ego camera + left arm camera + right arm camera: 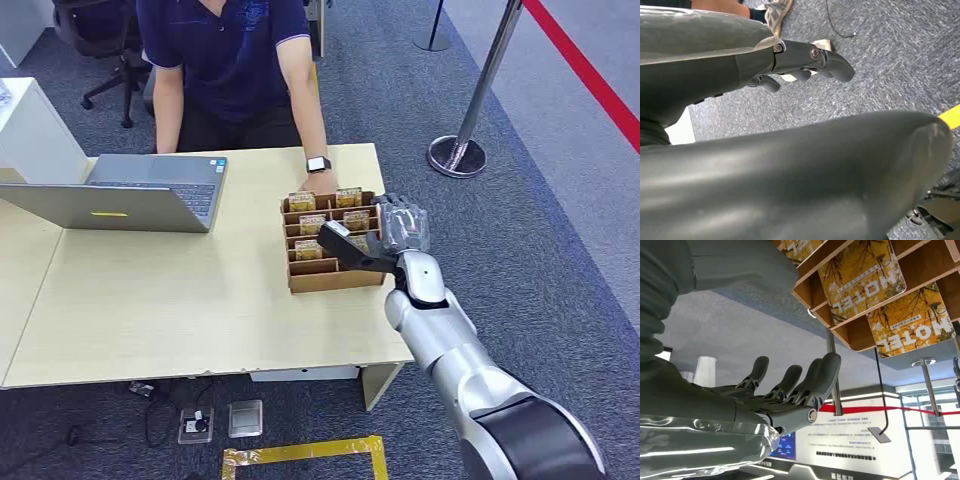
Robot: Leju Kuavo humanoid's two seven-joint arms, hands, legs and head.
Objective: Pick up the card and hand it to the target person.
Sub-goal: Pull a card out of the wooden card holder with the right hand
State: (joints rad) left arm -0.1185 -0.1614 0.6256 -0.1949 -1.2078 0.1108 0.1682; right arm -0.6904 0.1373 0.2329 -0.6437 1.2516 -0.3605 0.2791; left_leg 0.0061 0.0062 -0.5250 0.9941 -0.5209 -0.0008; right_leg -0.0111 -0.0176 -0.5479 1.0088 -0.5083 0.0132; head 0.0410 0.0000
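While empty, right hand point(401, 225) spread beside card tray point(332, 275)

The desk point(189, 300) is viewed downward from high behind the right hand point(400, 228). The card rack point(881, 285), just beyond that hand point(791, 390), is shared at close range by its wrist view. Carpet point(885, 60) is faced closely past the left hand point(806, 62).

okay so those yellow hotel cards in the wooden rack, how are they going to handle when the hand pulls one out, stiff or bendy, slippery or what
Probably stiff and light: each hotel card is a thin flat sheet with rounded corners, standing unbent in the wooden rack. Its printed face looks smooth, so it may slip between the right hand's fingers. The rack looks light, so it might shift when a card is pulled.
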